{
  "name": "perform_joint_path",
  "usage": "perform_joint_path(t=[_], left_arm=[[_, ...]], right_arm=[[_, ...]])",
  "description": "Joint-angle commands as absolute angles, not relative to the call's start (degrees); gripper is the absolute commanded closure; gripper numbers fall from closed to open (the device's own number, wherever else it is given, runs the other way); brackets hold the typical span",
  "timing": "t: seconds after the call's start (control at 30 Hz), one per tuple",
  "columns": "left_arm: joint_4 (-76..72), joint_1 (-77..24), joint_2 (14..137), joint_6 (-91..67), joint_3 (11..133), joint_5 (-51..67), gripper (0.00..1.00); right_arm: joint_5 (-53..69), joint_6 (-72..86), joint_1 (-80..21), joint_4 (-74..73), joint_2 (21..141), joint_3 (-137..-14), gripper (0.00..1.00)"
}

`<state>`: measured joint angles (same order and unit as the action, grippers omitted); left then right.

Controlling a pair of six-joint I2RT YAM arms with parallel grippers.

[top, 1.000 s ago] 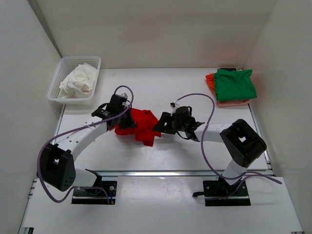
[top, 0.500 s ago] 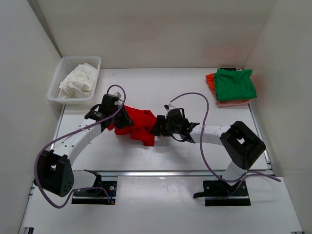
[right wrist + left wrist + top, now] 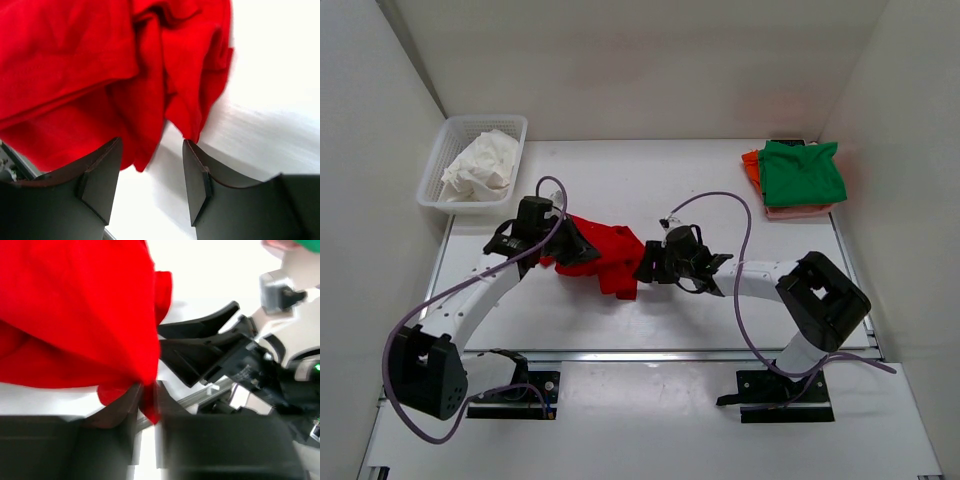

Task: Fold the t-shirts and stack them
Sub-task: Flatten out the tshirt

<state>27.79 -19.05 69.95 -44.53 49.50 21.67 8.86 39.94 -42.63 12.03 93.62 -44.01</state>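
Note:
The bright red t-shirt (image 3: 605, 250) lies crumpled mid-table. My left gripper (image 3: 575, 246) is at its left side, shut on a fold of the red cloth (image 3: 148, 396), which hangs bunched above the fingers (image 3: 75, 315). My right gripper (image 3: 647, 262) is at the shirt's right edge, open, with the red cloth (image 3: 100, 65) just ahead of its fingertips and none between them. Folded shirts are stacked at the back right: green (image 3: 802, 172) on top, orange (image 3: 751, 165) and pale pink (image 3: 798, 211) beneath.
A white mesh basket (image 3: 440, 152) at the back left holds a crumpled white cloth (image 3: 480, 167). White walls stand on the left, back and right. A metal rail (image 3: 660, 354) runs along the near table edge by the arm bases.
My left gripper has risen slightly with the red cloth in it. My right gripper has barely moved, staying at the shirt's right edge. The shirt has barely shifted.

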Motion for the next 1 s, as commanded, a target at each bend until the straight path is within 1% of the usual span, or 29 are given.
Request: perform_joint_path(t=[0.0,0.07,0.2,0.33,0.37,0.43,0.5,0.6,0.63,0.67,0.73,0.8,0.87,0.9,0.97], left_arm=[[25.8,-18.4,66.6,-46.2,49.7,26.6,1.00],[25.9,-18.5,67.1,-46.3,49.7,26.6,1.00],[22.9,-18.8,67.1,-48.0,47.8,30.2,0.99],[22.1,-18.5,65.8,-49.0,47.0,28.7,1.00],[22.1,-18.2,65.5,-49.0,47.4,28.7,1.00],[22.1,-17.6,64.5,-49.6,48.2,28.2,1.00],[23.1,-16.2,63.3,-49.7,50.6,27.9,1.00],[25.4,-13.5,62.9,-48.6,55.0,26.5,1.00],[26.4,-12.4,63.4,-48.3,56.2,27.1,1.00],[27.2,-11.5,64.0,-47.5,58.3,27.2,1.00],[29.9,-9.8,65.5,-45.6,63.1,27.3,1.00],[33.6,-8.4,68.2,-42.3,71.0,26.6,1.00],[39.8,-5.7,70.6,-38.3,80.9,24.4,1.00],[42.4,-5.2,72.4,-37.1,83.2,23.1,1.00],[46.1,-4.7,75.1,-34.3,92.9,18.3,1.00]], right_arm=[[10.2,37.3,-44.7,15.2,90.8,-43.6,0.51],[12.0,36.5,-45.4,17.1,90.3,-43.2,0.49],[15.0,36.0,-47.5,22.3,90.8,-43.1,0.40],[17.2,35.9,-47.8,25.7,93.2,-44.5,0.35],[18.2,35.9,-48.3,25.3,94.1,-45.1,0.35],[17.0,35.7,-49.5,23.8,96.0,-47.6,0.33],[13.1,35.7,-50.9,21.5,99.1,-49.8,0.30],[9.1,36.8,-52.5,18.8,102.8,-51.4,0.30],[8.4,36.2,-52.7,17.9,103.4,-52.0,0.33],[8.0,35.2,-53.2,16.5,104.3,-53.7,0.57],[6.4,33.9,-53.2,11.0,105.6,-54.9,1.00],[6.2,32.6,-52.0,7.1,101.9,-53.8,1.00],[5.3,29.9,-49.2,2.7,95.8,-49.1,1.00],[5.1,28.9,-47.7,0.6,91.1,-47.9,1.00],[5.9,24.2,-41.3,-7.6,83.8,-44.0,1.00]])
